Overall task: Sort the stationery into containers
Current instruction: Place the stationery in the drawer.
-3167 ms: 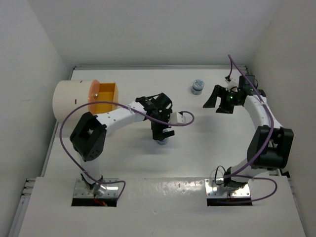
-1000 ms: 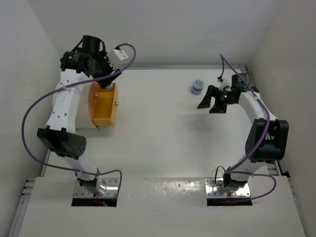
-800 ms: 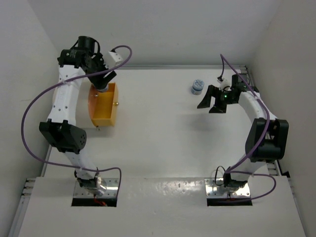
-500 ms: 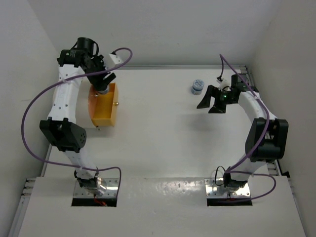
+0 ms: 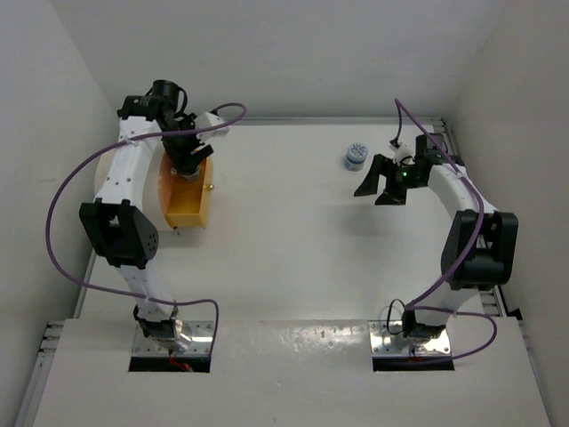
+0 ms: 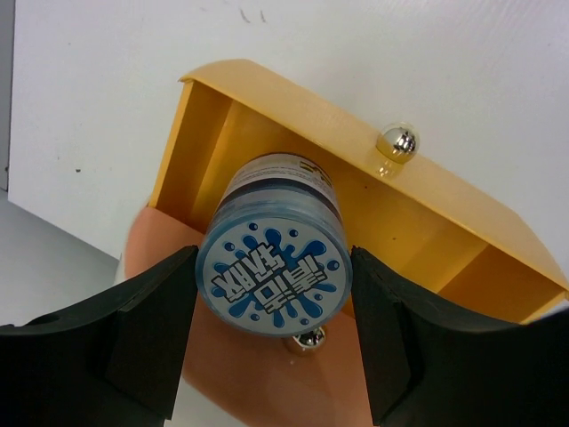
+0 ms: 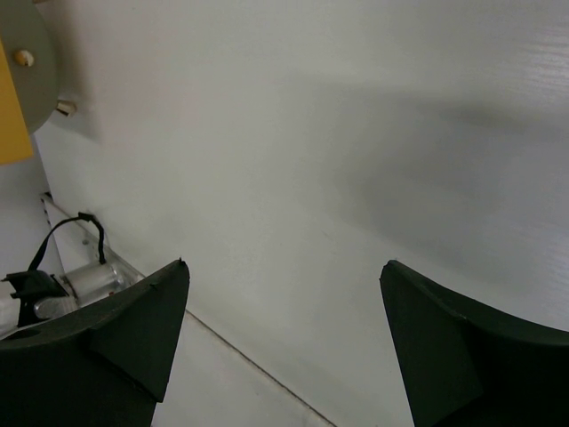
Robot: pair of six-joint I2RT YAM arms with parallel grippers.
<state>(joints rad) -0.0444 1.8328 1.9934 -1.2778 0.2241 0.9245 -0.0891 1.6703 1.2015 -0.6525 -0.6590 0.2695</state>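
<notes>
Left hand [image 6: 271, 307] closed on round blue-and-white piece [image 6: 274, 283], over orange drawer [image 6: 427, 222].
Fingers pressed against both sides of the piece, jaws partway apart, splash label facing wrist camera. Piece held inside drawer's open top, at its far end; contact with drawer floor not discernible. Second round piece [image 5: 355, 157] standing on bench [image 5: 284, 258], near right hand [image 5: 382, 184]. Right hand spread wide, holding nothing.

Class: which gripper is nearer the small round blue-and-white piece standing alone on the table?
Right. The right gripper is just beside that blue-and-white piece; the left gripper is far off, over the orange drawer.
</notes>
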